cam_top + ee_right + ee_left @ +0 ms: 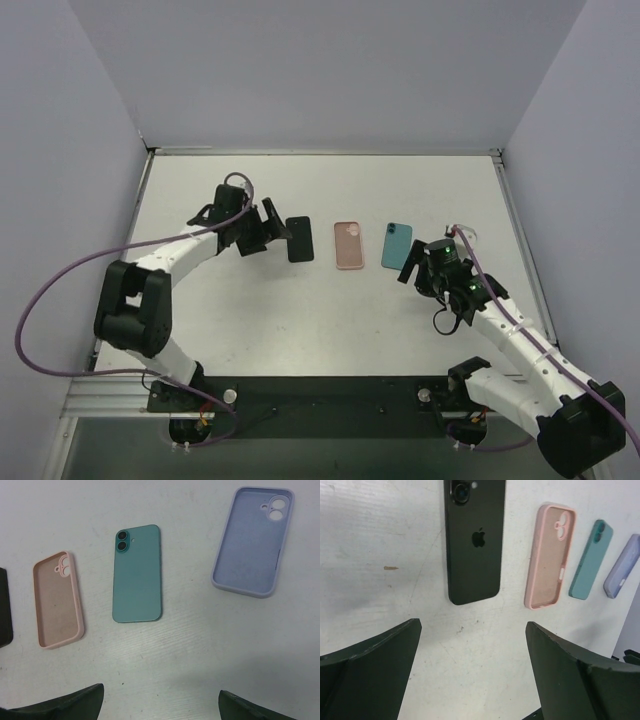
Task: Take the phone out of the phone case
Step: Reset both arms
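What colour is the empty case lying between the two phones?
The case is pink; best seen from the right wrist view.

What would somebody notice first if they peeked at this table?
Four things lie flat in a row on the white table. A black phone is on the left, then an empty pink case, a teal phone and, on the right, an empty lilac case. The jaws of the left arm stand wide open right beside the black phone.
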`<act>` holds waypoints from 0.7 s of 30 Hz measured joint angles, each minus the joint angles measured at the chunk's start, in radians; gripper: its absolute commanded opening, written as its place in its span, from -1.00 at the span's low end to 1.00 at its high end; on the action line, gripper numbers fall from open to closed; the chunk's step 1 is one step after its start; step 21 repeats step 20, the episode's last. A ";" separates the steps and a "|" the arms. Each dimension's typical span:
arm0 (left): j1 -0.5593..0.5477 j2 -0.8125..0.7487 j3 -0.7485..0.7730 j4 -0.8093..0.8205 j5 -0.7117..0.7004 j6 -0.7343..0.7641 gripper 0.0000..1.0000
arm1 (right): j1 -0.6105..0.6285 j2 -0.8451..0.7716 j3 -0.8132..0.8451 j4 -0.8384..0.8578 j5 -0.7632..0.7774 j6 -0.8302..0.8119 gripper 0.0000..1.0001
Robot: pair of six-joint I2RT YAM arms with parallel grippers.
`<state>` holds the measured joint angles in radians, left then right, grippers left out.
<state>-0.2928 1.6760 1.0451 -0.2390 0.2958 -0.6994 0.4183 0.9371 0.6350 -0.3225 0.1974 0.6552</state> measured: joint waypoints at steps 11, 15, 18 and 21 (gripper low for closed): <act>0.000 -0.466 -0.235 -0.077 -0.050 0.056 0.95 | 0.000 0.024 0.008 -0.011 0.014 -0.008 0.79; 0.000 -0.558 -0.311 -0.120 -0.055 0.055 0.95 | 0.000 0.034 0.011 -0.013 0.019 -0.010 0.78; 0.000 -0.620 -0.338 -0.166 -0.066 0.055 0.94 | 0.000 0.040 0.014 -0.013 0.023 -0.010 0.75; 0.000 -0.642 -0.342 -0.180 -0.073 0.055 0.94 | 0.000 0.042 0.014 -0.013 0.024 -0.010 0.74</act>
